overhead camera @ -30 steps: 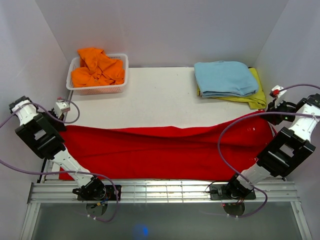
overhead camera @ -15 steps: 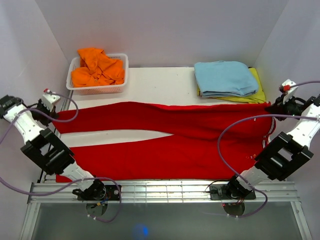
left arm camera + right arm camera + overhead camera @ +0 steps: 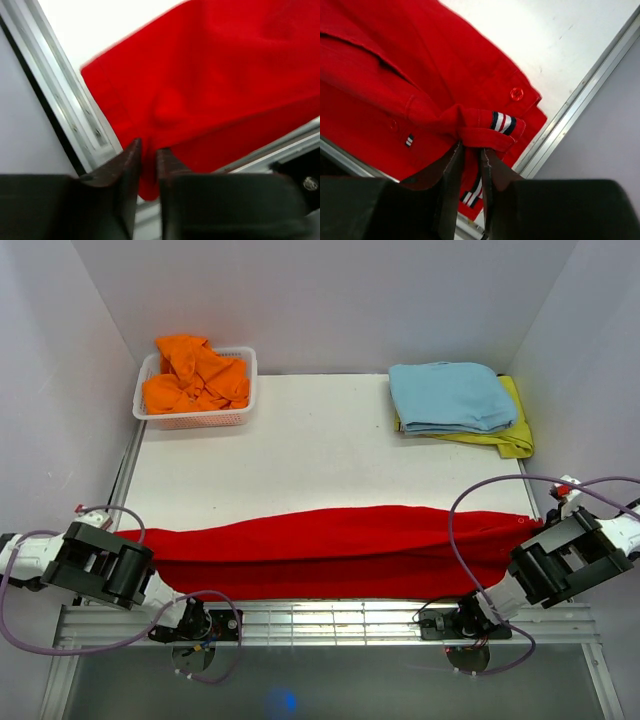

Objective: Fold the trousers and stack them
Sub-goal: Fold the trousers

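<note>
The trousers (image 3: pixel 330 550) stretch as a red band across the lower part of the top view, both ends reaching the surface's (image 3: pixel 320 440) side edges. White surface separates them from the basket (image 3: pixel 195 421) at upper left. Only the wrist views show the grips: the left end effector (image 3: pixel 148 167) is nearly closed on a cloth corner, and the right end effector (image 3: pixel 471 160) is nearly closed on the striped waistband, each beside a metal rail (image 3: pixel 62 95).
</note>
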`<action>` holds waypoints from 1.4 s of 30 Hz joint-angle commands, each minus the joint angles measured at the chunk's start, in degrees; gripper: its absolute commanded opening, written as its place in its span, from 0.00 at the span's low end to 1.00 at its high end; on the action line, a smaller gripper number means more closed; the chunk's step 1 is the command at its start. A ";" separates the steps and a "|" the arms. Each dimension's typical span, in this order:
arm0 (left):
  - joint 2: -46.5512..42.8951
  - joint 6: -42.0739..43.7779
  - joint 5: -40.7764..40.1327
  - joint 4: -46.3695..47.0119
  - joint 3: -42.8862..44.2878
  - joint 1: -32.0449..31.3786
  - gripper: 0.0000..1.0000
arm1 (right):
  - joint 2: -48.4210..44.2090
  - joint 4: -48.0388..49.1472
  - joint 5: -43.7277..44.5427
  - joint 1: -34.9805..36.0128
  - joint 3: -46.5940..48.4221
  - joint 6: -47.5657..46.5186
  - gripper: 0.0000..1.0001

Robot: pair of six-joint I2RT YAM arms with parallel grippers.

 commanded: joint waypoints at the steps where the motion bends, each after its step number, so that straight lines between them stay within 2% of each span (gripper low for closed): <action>1: 0.72 20.07 -6.77 0.22 -2.79 2.81 0.34 | 2.29 2.00 7.87 -3.03 -0.30 -13.01 0.27; 2: -0.07 21.22 -8.79 0.74 -3.93 3.95 0.40 | 1.85 2.09 10.58 -4.17 -2.31 -14.94 0.45; 3: -0.68 24.01 -9.42 1.45 -5.86 4.74 0.52 | 1.33 2.26 11.56 -4.96 -3.63 -17.14 0.60; 4: -1.30 25.61 -9.86 1.37 -6.57 5.53 0.58 | -0.25 2.26 12.27 -6.71 -4.60 -20.90 0.71; 5: -1.83 27.10 -10.13 1.10 -7.10 7.02 0.61 | -0.96 2.26 12.54 -7.42 -5.83 -21.98 0.78; 6: -2.79 29.90 -10.48 -0.38 -7.28 7.73 0.71 | -1.49 2.18 12.37 -7.95 -5.84 -22.51 0.78; 7: -3.15 30.71 -10.57 -1.44 -6.85 8.26 0.77 | -2.27 2.09 11.84 -8.39 -5.67 -22.61 0.78; 8: -3.32 31.50 -10.66 -2.67 -6.06 9.13 0.79 | -2.72 2.00 10.71 -8.48 -4.62 -21.56 0.79; 9: -3.67 31.86 -9.70 -4.16 -5.10 9.49 0.93 | -3.16 2.00 9.91 -8.48 -4.09 -20.94 0.79; 15: -6.05 26.16 -5.57 -4.26 0.88 9.93 0.95 | -9.40 1.91 3.41 -8.40 1.69 -15.95 0.92; 16: -6.14 24.85 -2.17 -4.26 1.93 9.93 0.96 | -10.27 1.91 2.27 -8.40 2.85 -14.54 0.94; 18: -5.79 18.35 0.93 -4.35 5.36 9.06 0.98 | -10.98 1.82 -1.95 -8.22 5.31 -10.24 0.98; 24: -1.57 -5.53 6.83 -4.26 14.06 -0.16 0.98 | -14.23 1.91 -13.72 -5.24 11.64 -0.56 0.92; 27: -4.02 -7.95 6.14 -4.17 11.72 -6.31 0.98 | -15.38 1.91 -16.81 0.11 14.54 6.03 0.90; 30: -9.19 -8.82 2.37 -2.34 6.88 -13.26 0.98 | -16.78 1.91 -13.05 10.82 14.46 13.23 0.96; 31: -10.43 -10.40 1.04 -1.72 3.47 -14.84 0.97 | -18.00 1.91 -11.38 16.77 13.41 14.73 1.00; 32: -11.40 -10.85 -0.54 -1.36 1.61 -17.64 0.95 | -18.88 1.91 -7.89 19.18 11.75 15.79 0.89; 34: -13.78 -12.77 -5.37 1.35 -4.43 -19.06 0.90 | -21.25 3.40 -3.39 25.40 3.42 16.59 0.79; 35: -14.05 -14.26 -7.30 2.76 -6.39 -20.29 0.87 | -22.05 4.97 1.59 26.66 0.17 17.81 0.69; 36: -14.05 -15.85 -8.97 5.99 -7.97 -20.39 0.83 | -22.58 6.29 3.90 27.46 -5.87 18.69 0.66; 38: -11.43 -18.22 -13.98 6.73 -10.78 -20.48 0.73 | -23.03 9.72 9.78 28.69 -10.74 19.05 0.57; 39: -10.02 -19.19 -15.48 6.73 -11.23 -20.56 0.71 | -22.76 10.60 11.29 28.78 -13.99 19.75 0.55; 42: -3.52 -25.16 -21.28 8.38 -12.29 -22.49 0.64 | -19.87 13.50 16.05 30.27 -16.73 22.12 0.50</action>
